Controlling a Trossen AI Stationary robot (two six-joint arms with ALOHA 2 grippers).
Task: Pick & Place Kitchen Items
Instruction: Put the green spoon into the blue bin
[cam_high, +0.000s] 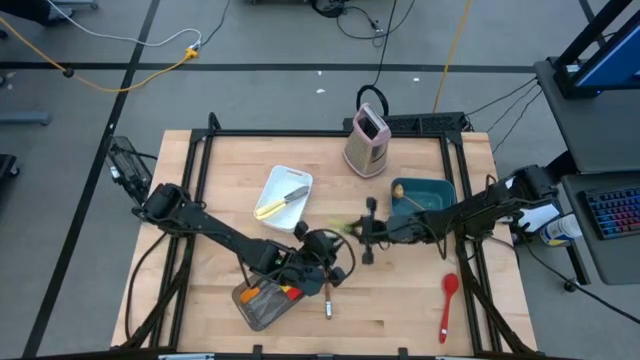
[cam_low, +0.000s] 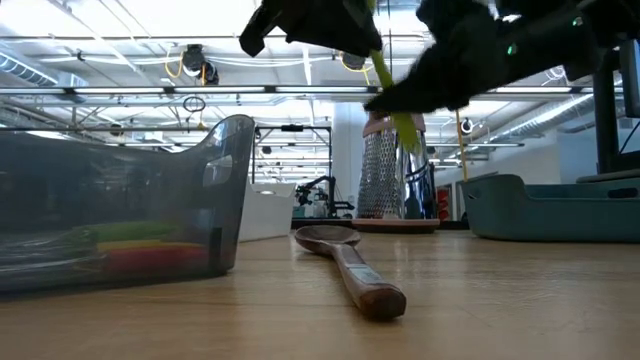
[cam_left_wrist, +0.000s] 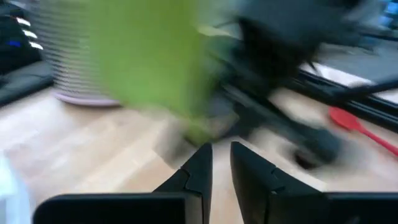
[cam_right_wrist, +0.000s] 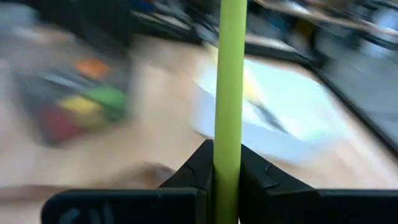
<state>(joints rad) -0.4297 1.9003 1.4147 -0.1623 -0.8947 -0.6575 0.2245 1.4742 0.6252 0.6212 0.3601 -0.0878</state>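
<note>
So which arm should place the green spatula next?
Right. The right gripper is already clamped on the green spatula above mid-table; the left gripper holds nothing, near the grey pan.

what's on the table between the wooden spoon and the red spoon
Nothing: in the high view the stretch of table between the wooden spoon and the red spoon is bare wood.

Green spatula (cam_right_wrist: 230, 81), red spoon (cam_high: 449, 303), teal bin (cam_high: 428, 192).
</note>
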